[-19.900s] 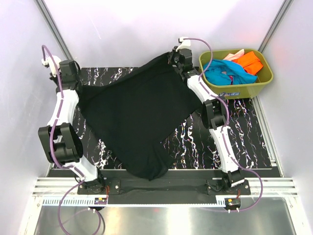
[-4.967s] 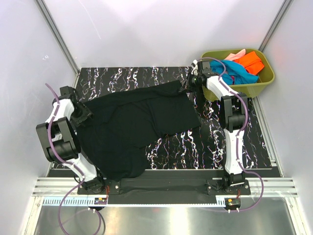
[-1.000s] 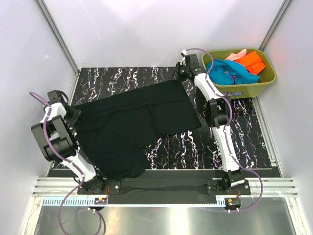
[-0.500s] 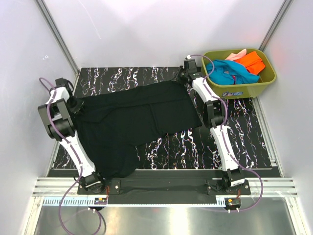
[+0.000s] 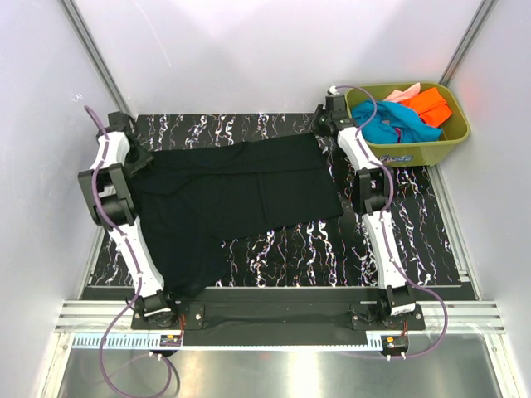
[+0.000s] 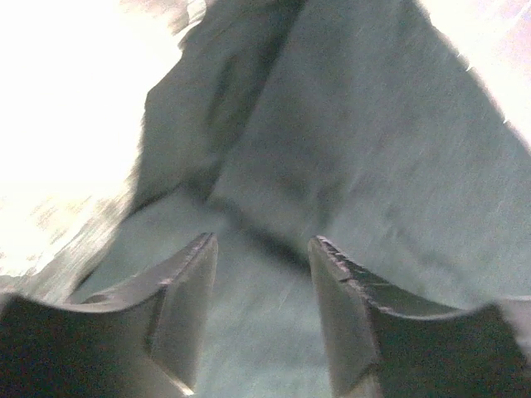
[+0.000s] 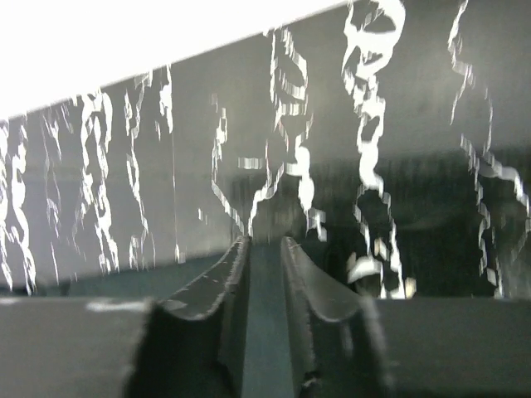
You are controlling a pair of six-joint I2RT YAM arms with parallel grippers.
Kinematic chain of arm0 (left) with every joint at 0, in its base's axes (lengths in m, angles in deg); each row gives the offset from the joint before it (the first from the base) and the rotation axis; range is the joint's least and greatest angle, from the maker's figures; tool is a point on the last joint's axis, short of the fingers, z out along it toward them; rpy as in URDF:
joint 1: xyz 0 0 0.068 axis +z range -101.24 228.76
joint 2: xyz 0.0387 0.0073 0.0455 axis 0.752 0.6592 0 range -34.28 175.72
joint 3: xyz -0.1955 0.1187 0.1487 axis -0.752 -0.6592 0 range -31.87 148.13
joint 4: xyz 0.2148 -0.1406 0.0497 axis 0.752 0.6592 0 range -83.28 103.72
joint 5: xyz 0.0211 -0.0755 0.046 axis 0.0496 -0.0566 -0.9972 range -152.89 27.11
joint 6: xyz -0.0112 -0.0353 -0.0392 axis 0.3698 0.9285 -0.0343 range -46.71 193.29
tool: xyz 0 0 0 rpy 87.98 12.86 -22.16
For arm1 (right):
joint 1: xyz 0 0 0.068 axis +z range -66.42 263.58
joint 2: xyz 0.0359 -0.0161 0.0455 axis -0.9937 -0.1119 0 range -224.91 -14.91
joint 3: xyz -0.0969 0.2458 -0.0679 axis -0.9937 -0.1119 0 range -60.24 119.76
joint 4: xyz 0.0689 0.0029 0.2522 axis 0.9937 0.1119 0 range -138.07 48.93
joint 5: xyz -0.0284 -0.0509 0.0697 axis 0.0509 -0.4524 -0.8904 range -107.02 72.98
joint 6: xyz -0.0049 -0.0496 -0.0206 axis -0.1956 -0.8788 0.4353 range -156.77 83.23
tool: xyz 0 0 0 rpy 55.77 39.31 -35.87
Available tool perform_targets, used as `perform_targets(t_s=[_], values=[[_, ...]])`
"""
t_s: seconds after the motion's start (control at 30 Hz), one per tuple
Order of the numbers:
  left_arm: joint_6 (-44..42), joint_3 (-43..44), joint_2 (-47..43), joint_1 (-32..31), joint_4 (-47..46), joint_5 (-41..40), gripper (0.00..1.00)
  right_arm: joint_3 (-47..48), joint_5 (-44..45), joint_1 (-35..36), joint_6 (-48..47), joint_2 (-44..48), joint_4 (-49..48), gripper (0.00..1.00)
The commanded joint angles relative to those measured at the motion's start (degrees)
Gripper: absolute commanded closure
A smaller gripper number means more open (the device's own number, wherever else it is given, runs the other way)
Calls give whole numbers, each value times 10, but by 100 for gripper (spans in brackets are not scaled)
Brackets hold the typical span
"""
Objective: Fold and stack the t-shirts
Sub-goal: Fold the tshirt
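We see the large black cloth t-shirt (image 5: 232, 195) lying flat over the left and middle of the black white-veined marble-pattern tabletop (image 5: 332, 240). Its top edge runs near the far edge, and one part trails down towards the near left corner.

The left gripper (image 5: 133, 159) sits at the shirt's far left corner. In the left wrist view its jaws (image 6: 261, 249) are spread apart, with wrinkled dark cloth below them and nothing nipped between the fingers (image 6: 187, 290).

The right gripper (image 5: 319, 128) is at the shirt's far right corner. In the right wrist view its jaws (image 7: 264, 245) are nearly together, with the dark cloth below them and not pinched.

At the far right corner stands the olive-green rectangular plastic tub (image 5: 415, 151). It holds a crumpled teal-blue t-shirt (image 5: 388, 124), a bright orange t-shirt (image 5: 431, 104) and a pale pink t-shirt (image 5: 402, 93).
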Motion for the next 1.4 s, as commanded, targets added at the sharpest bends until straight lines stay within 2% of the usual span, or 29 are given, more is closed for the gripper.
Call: perform_targets(t_s=[0.0, 0.03, 0.13, 0.2, 0.3, 0.53, 0.87, 0.97, 1.13, 1.37], values=[[-13, -39, -131, 16, -19, -49, 43, -39, -12, 5, -50, 125, 4, 69], [-17, -63, -167, 19, -24, -51, 41, -56, -11, 7, -55, 144, 12, 67], [-38, -105, -201, 34, -32, -35, 37, -118, -17, 8, -62, 210, 42, 58], [-56, -126, -215, 50, -41, 10, 37, -148, -21, 8, -72, 241, 62, 48], [-57, -164, -222, 78, -46, 74, 38, -190, -42, 10, -85, 262, 95, 42], [-69, -207, -215, 99, -61, 125, 38, -239, -62, 15, -99, 268, 134, 45], [-58, -196, -148, 115, -73, 143, 39, -341, -105, 17, -96, 309, 91, 46], [-44, -192, -129, 118, -91, 155, 42, -359, -103, 17, -100, 313, 82, 47], [-34, -183, -102, 119, -137, 180, 53, -363, -118, 17, -106, 311, 75, 49], [0, -191, -93, 118, -176, 184, 57, -364, -114, 16, -116, 311, 77, 50]])
